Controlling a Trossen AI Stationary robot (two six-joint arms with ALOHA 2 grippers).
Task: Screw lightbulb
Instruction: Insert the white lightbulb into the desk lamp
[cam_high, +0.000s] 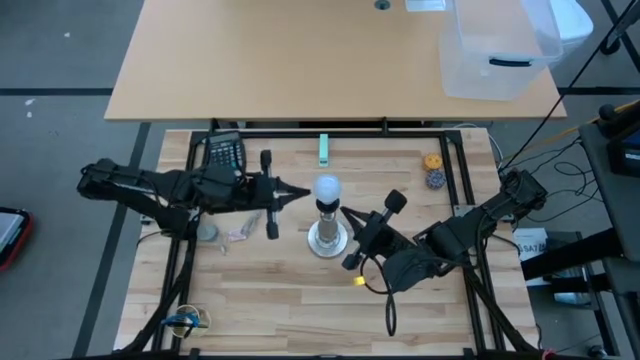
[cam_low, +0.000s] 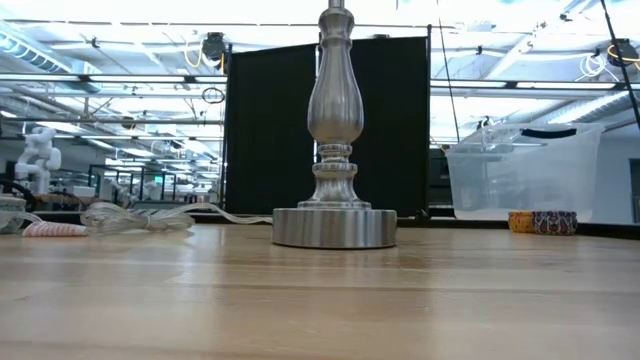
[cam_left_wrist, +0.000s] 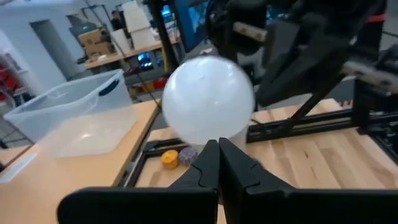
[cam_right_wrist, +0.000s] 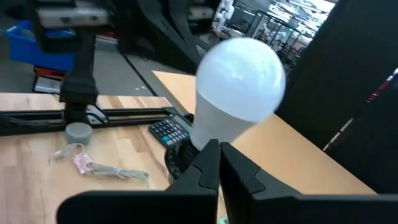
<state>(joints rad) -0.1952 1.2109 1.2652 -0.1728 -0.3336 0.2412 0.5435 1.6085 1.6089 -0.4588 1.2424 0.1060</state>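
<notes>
Fingers, left: we find the left gripper (cam_high: 300, 193) with its two fingers (cam_left_wrist: 205, 171) pressed tip to tip, holding nothing, at centre-left of the high view and pointing at the bulb from just beside it.
Fingers, right: we find the right gripper (cam_high: 347, 214) in the same state, fingers (cam_right_wrist: 208, 163) closed on each other and empty, just right of and below the lamp in the high view.
Lightbulb position: the lightbulb (cam_high: 326, 187) sits upright on top of the silver lamp stand (cam_high: 327, 238) at the centre of the high view; the right wrist view shows its neck entering the black socket (cam_right_wrist: 180, 157).
Contact: neither gripper grips the bulb; both tips sit close to it, and we cannot tell whether either touches the glass.
Stand: the round base (cam_low: 334, 227) rests flat on the wooden table (cam_low: 320, 300) at mid-frame in the low view.
Done, in our judgement: the bulb is seated in the socket and stands without support.
Left, in our judgement: we cannot confirm how far the thread is turned in; tightening may remain, or only withdrawal of the arms.
Not lit: the bulb shows no glow.
</notes>
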